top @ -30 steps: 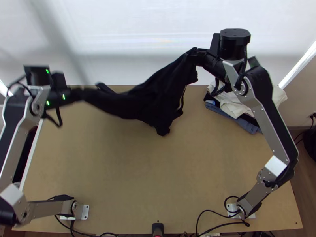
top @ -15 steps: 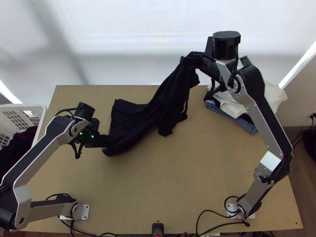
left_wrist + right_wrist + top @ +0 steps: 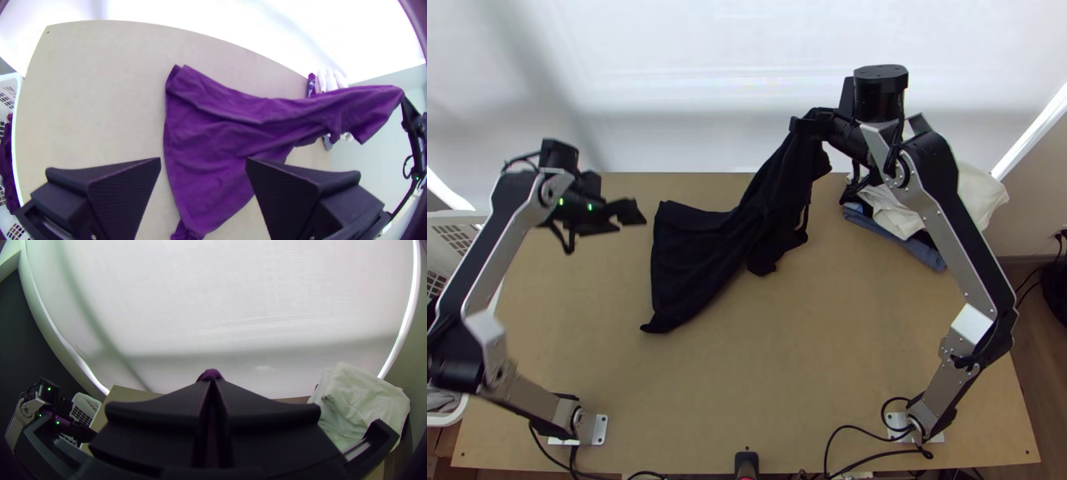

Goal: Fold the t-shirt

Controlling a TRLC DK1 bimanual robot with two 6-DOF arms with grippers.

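In the top view, the black t-shirt (image 3: 699,256) lies partly on the table's back half, a pointed corner toward the near edge, its other end lifted toward the right arm. My right gripper (image 3: 811,126) holds that raised end off the table. Left of the shirt is my left gripper (image 3: 633,214), open and apart from the cloth. The left wrist view has the left gripper (image 3: 203,162) with its fingers wide apart and the shirt (image 3: 213,138) beyond them. In the right wrist view the right gripper (image 3: 211,386) is shut on a bunch of cloth (image 3: 210,374).
A pile of white and blue folded cloth (image 3: 907,212) sits at the table's back right. At the left edge stands a white basket (image 3: 455,228) with dark cloth inside. Bare table (image 3: 787,360) extends before the shirt.
My left gripper came inward and toward the near edge with the cloth, let it go, and moved back up and left. The right gripper shifted slightly left, still holding its end.
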